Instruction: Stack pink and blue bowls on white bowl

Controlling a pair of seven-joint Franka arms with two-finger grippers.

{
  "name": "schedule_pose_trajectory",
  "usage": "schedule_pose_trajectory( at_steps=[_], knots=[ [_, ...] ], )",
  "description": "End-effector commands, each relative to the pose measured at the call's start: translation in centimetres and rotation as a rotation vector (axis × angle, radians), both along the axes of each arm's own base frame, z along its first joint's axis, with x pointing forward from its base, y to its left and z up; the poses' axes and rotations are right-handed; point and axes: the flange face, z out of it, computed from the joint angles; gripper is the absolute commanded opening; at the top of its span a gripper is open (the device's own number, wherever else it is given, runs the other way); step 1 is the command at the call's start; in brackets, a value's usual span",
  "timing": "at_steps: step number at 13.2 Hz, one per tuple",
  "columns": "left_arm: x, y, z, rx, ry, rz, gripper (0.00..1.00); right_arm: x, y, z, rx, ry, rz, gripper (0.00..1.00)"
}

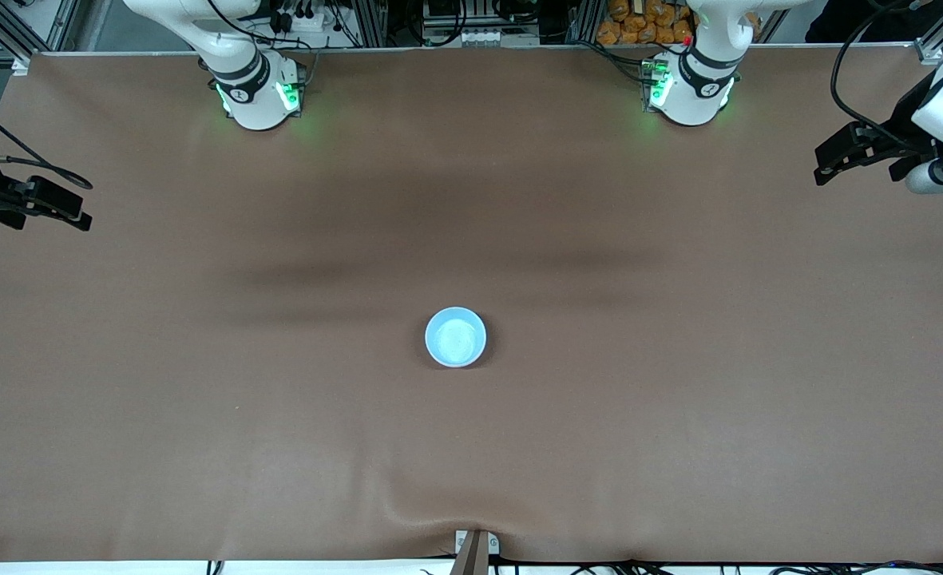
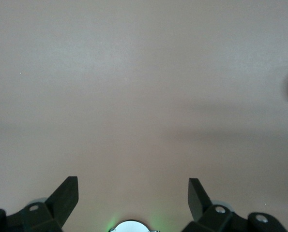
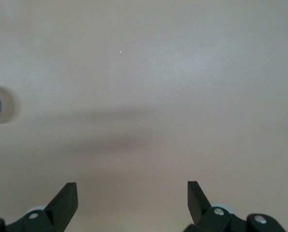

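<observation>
We see one thing standing on the table point(image 1: 200, 447): the blue bowl point(image 1: 455, 337), near its middle. All around the blue bowl the brown surface lies bare, so a gripper could pass on every side. The left gripper point(image 1: 834, 160) and right gripper point(image 1: 60, 209) hang open, well apart from the blue bowl, over the table's ends.

counter point(image 1: 679, 383): I see a brown mat covering it, rippled at the edge nearest the front camera
on counter: blue bowl point(image 1: 455, 337), upright, mid-counter; both arm bases
</observation>
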Motion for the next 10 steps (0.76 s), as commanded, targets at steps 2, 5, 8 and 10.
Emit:
schedule_pose_trajectory(
  at_steps=[2,5,8,10],
  knots=[
    [0.0,0.3,0.5,0.0,0.004,-0.017,1.0,-0.3,-0.3,0.7,-0.026,0.022,0.039,1.0],
    [0.0,0.4,0.6,-0.002,0.002,-0.014,1.0,-0.7,-0.5,0.8,-0.025,0.039,0.03,1.0],
    [0.2,0.4,1.5,-0.002,-0.018,-0.01,1.0,-0.7,-0.3,0.9,-0.024,0.037,0.017,1.0],
    [0.3,0.5,1.5,0.0,-0.018,-0.01,1.0,-0.6,-0.3,0.8,-0.023,0.04,0.017,1.0]
  ],
)
